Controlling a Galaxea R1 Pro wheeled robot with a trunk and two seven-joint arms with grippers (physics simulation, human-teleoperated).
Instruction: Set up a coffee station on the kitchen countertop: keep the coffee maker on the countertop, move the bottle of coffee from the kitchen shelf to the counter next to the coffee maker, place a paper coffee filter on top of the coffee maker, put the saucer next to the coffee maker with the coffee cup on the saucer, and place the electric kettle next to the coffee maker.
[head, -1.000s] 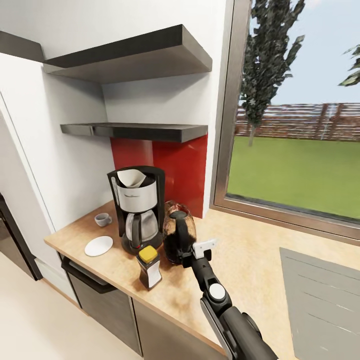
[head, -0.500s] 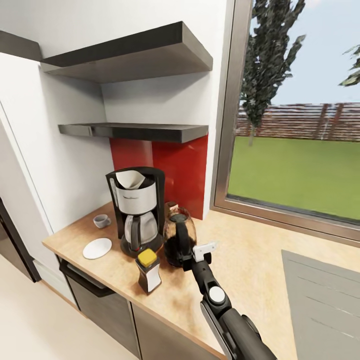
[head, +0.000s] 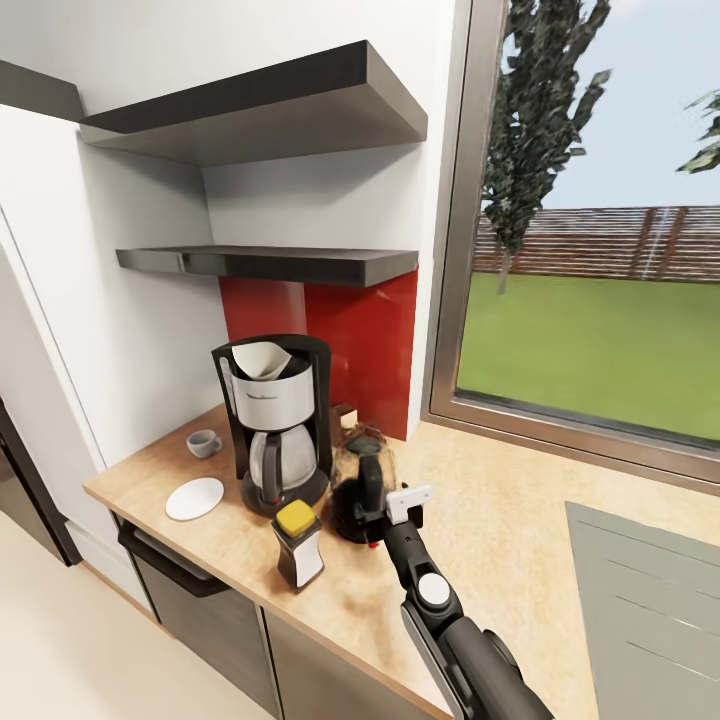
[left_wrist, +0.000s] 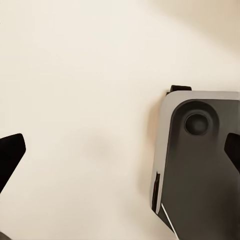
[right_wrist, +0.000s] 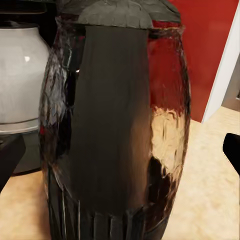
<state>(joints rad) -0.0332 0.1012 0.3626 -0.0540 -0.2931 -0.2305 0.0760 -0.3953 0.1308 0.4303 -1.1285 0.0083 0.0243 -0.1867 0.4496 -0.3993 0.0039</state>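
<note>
Right pincer (head: 392, 510): mine, spread wide at the pear-shaped glass kettle with black handle (head: 362, 487), which stands beside the black-and-silver coffee maker (head: 272, 420).
Done: white paper filter (head: 262, 359) on top; yellow-capped black bottle (head: 298, 543) at its 6 o'clock.
Left: small white cup (head: 204, 442) stands apart from the round white saucer (head: 195, 497).
Room: bottle near the light wood countertop (head: 500, 530) front edge; open worktop at 3 o'clock.

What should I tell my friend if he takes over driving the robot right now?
Left gripper: open, holding nothing.
Right gripper: open, at the handle of the electric kettle.
Done: on the kitchen countertop, the coffee maker has the paper coffee filter on top, with the bottle of coffee and the kettle beside it.
Left: the coffee cup sits apart from the saucer; set it on the saucer.
</note>
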